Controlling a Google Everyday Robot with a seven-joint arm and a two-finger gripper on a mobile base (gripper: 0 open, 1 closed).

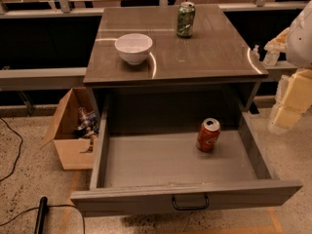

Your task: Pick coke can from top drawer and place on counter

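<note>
The coke can (208, 135), red-orange with a silver top, stands upright inside the open top drawer (170, 199), right of its middle. The drawer is pulled far out and has a flat grey front with a small dark handle (190, 202). The counter (204, 52) is the glossy grey-brown top above it. My gripper (269, 56) is at the right edge of the view, beside the counter's right rim, above and to the right of the can and well clear of it. The white and cream arm (295, 91) hangs behind it.
A white bowl (133, 48) sits on the counter's left front. A green patterned can (185, 19) stands at the counter's back. A brown cardboard box (73, 130) with clutter sits on the floor left of the drawer. A black cable (41, 213) lies on the floor.
</note>
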